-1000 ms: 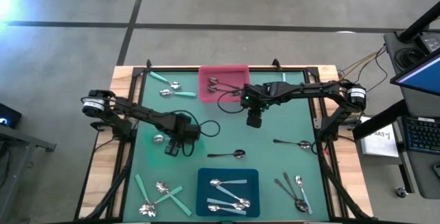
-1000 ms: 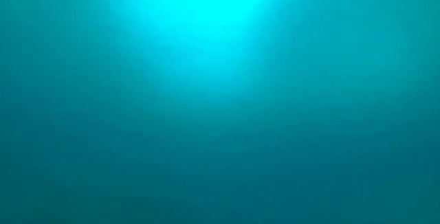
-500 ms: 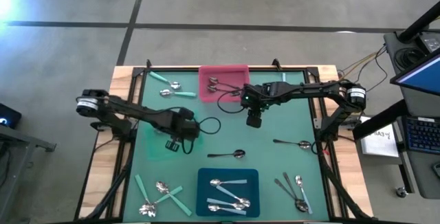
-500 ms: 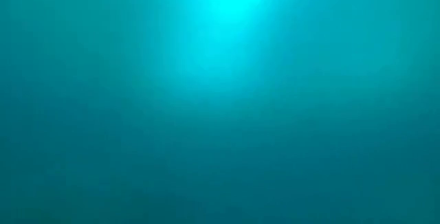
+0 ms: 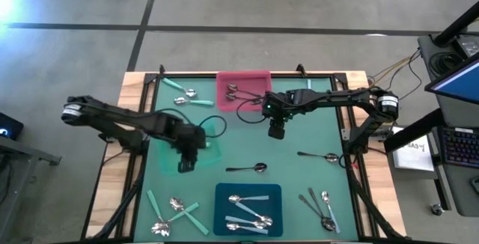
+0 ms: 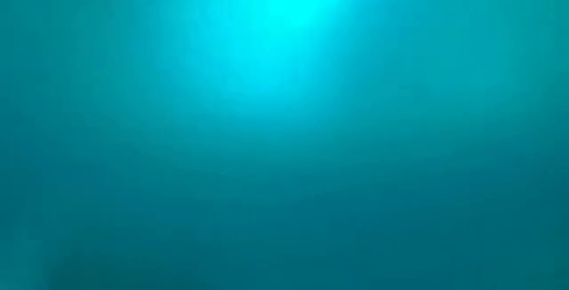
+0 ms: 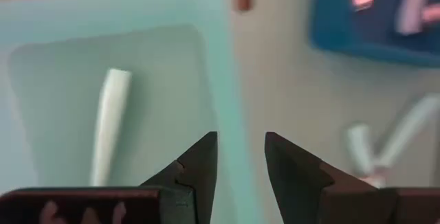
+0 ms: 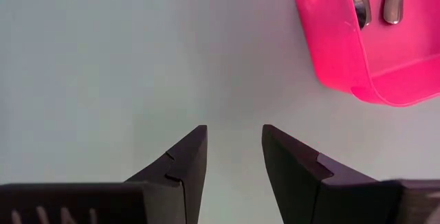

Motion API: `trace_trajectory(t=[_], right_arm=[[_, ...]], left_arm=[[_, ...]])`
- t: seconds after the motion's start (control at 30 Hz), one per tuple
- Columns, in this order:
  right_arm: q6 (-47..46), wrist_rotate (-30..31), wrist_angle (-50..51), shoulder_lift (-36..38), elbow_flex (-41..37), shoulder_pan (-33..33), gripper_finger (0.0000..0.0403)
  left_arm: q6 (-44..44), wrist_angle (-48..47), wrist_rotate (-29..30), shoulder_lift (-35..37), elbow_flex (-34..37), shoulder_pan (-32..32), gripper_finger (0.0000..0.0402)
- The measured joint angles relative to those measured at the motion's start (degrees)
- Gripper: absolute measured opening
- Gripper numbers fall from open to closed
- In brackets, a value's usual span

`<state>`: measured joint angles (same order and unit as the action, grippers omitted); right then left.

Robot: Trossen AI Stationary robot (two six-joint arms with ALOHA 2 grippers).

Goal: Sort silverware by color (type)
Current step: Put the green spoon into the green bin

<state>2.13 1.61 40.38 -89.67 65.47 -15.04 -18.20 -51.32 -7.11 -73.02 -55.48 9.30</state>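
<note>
Spoons are catalogued across a green worktop [image 5: 299, 177]. Three dark-handled ones lie in the pink tray [image 5: 258, 79] at the far edge; four or so pale-blue ones in the blue tray [image 5: 224, 191] at the near edge; one mint handle [image 7: 110, 124] is seen in the green tray [image 5: 213, 153], left of centre. Unsorted items: mint spoons [image 5: 187, 98] far left, a mint cluster [image 5: 176, 212] near left, a dark spoon [image 5: 251, 168] at centre, another [image 5: 318, 156] to the right, and two dark ones [image 5: 320, 208] and a pale-blue one near right.

Left gripper [image 5: 185, 163] is held over the near edge of the green tray, fingers spread with nothing between them. Right gripper [image 5: 276, 131] is held near the pink tray, over bare worktop, fingers likewise spread and empty.

Risks, as judged: overlapping handles in the near-left cluster may cause two spoons to be lifted together; thin, flat handles may slip from a pinch; both arms reaching for the centre spoon may collide. The low view gives only a blank teal field, so heights cannot be checked there.

Writing: a paper [image 5: 414, 153] beside the worktop on the right carries print, not legible. No brands are seen.
</note>
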Motion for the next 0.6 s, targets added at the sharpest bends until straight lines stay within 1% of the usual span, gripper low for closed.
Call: trace_trajectory(t=[0.1, 0.2, 0.33, 0.4, 0.47, 0.53, 0.6], right_arm=[[0.00, 0.00, -0.05, 0.00, 0.00, 0.00, 0.0132], [0.00, 0.00, -0.21, 0.00, 0.00, 0.01, 0.0132], [0.39, 0.00, -0.46, 0.00, 0.00, 0.00, 0.0132], [0.23, 0.02, -0.46, 0.00, 0.00, 0.01, 0.0132], [-0.04, 0.00, -0.46, 0.00, 0.00, 0.01, 0.0132], [-0.11, 0.00, -0.46, 0.00, 0.00, 0.01, 0.0132], [-0.17, 0.01, -0.46, 0.00, 0.00, -0.01, 0.0132]], left_arm=[[-6.18, 0.36, 0.00, 2.37, -1.14, 4.89, 0.0106], [-12.99, 2.00, 0.23, 2.87, -1.12, 11.54, 0.0106], [-20.20, 1.92, 0.38, -0.20, -1.07, 20.95, 0.0106], [-25.02, 1.55, -0.51, -2.22, -1.04, 25.33, 0.0107], [-32.15, 1.28, -3.11, -3.99, -1.06, 28.91, 0.0107], [-41.45, 0.96, -5.80, -5.68, -1.06, 31.86, 0.0107], [-50.36, 1.09, -7.28, -6.87, -1.06, 34.44, 0.0107]])
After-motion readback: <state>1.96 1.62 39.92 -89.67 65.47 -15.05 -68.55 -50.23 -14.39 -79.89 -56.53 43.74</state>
